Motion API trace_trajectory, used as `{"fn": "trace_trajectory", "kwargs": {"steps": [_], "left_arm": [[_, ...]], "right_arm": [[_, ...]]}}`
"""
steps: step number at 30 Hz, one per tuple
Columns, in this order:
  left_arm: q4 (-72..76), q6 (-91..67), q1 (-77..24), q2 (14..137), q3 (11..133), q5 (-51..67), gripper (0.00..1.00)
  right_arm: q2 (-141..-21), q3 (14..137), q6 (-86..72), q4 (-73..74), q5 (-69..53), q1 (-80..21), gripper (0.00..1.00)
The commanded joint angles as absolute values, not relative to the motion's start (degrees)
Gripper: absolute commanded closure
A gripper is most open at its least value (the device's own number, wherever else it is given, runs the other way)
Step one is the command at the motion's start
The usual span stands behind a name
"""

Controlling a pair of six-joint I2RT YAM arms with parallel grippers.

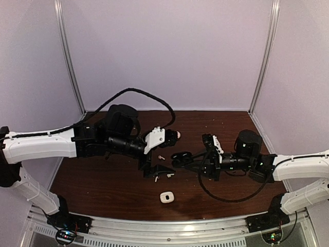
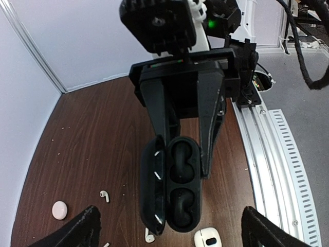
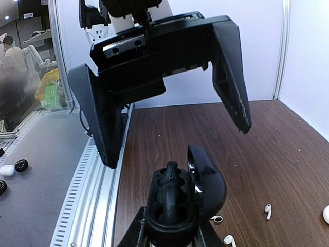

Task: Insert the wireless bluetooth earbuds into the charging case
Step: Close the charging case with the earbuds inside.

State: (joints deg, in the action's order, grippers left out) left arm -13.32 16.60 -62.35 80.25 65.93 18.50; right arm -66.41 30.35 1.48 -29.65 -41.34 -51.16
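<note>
A black charging case point(image 2: 175, 188) stands with its lid swung open, and my right gripper point(image 3: 172, 234) is shut on its base. Two black earbuds point(image 3: 168, 193) sit in its wells, one behind the other point(image 2: 181, 164). My left gripper point(image 2: 172, 231) hangs just above the case with its fingers spread wide and nothing between them; in the right wrist view the left gripper point(image 3: 177, 146) straddles the space over the case. Loose white earbuds point(image 2: 105, 195) lie on the brown table point(image 1: 103, 180) beside the case, one point(image 2: 149, 236) close to its lid.
A small white case point(image 1: 166, 197) lies on the table in front of the grippers. A pinkish round thing point(image 2: 59, 210) sits further back. More white earbuds point(image 3: 267, 210) lie left of the black case. A metal rail point(image 2: 277, 170) runs along the table's near edge.
</note>
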Motion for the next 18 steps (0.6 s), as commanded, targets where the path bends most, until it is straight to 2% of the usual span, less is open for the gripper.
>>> {"fn": "trace_trajectory", "kwargs": {"steps": [1, 11, 18], "left_arm": [[-10.1, 18.9, -62.4, 81.6, 65.5, 25.3, 0.05], [-9.7, 25.2, -66.1, 80.1, 63.7, 24.1, 0.19], [-9.1, 27.9, -68.6, 79.1, 62.6, 17.7, 0.27]], "right_arm": [[-65.1, 30.5, 0.3, -32.2, -41.6, -51.7, 1.00], [-65.7, 29.8, -3.6, -34.7, -39.8, -51.2, 1.00], [-65.7, 29.3, -6.9, -36.7, -39.8, -49.8, 1.00]]}}
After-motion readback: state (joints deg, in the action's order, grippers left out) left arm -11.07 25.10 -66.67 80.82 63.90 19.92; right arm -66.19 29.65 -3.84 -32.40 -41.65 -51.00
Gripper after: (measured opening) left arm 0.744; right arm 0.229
